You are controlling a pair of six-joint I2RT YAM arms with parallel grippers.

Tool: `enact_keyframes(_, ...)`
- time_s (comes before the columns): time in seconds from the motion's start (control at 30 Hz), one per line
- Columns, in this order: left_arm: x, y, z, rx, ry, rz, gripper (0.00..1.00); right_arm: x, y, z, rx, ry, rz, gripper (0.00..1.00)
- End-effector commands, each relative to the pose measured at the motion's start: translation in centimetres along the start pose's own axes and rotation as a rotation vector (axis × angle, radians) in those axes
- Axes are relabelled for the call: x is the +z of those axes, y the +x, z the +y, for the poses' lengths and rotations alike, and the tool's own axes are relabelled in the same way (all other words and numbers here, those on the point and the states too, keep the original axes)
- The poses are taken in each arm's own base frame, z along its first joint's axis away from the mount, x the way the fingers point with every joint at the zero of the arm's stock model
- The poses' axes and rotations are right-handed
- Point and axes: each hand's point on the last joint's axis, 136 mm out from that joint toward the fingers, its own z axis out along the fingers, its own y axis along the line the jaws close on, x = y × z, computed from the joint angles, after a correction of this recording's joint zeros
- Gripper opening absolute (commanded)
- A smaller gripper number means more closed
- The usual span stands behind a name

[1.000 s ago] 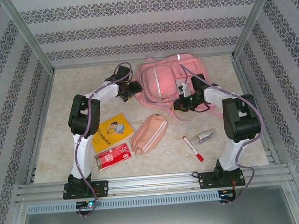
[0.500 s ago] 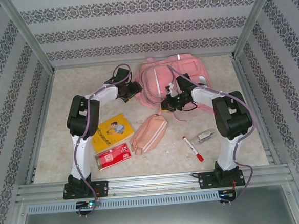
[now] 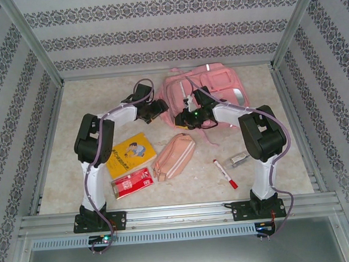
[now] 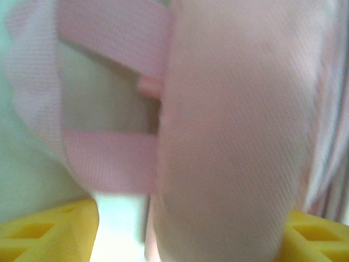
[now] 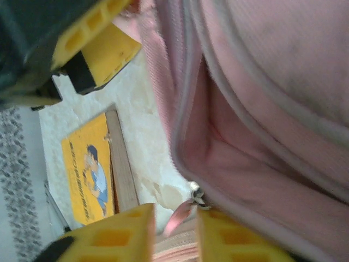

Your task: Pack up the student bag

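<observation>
Student bag (image 3: 219, 83) lies flat on the table, pink pouch (image 3: 175, 155) just on its near side. Left gripper (image 3: 161, 108) stands wide open astride a fold at the bag's left side. Right gripper (image 5: 175, 232) is at the bag's near edge, its fingers narrowly apart with the zip pull (image 5: 188, 210) between them; cannot tell if it is pinched. Judgement: steady the bag's left side, pinch the pull squarely, draw along the zip line.

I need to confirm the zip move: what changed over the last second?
The right gripper swept left across the front of the student bag, toward the left gripper, and its jaws now stand slightly apart around the zip pull. The left gripper barely shifted, jaws wide at the bag's left side. Bag, yellow book, pencil pouch, red box and marker stayed put.
</observation>
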Motion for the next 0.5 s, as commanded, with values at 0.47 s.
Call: enact_keyframes(0.47, -4.5, 10.2, -3.7, 0.583, 0.122, 0.24, 0.59, -11.2, 0.3, -2.1, -0.282, 0.276, -0.079, 0.42)
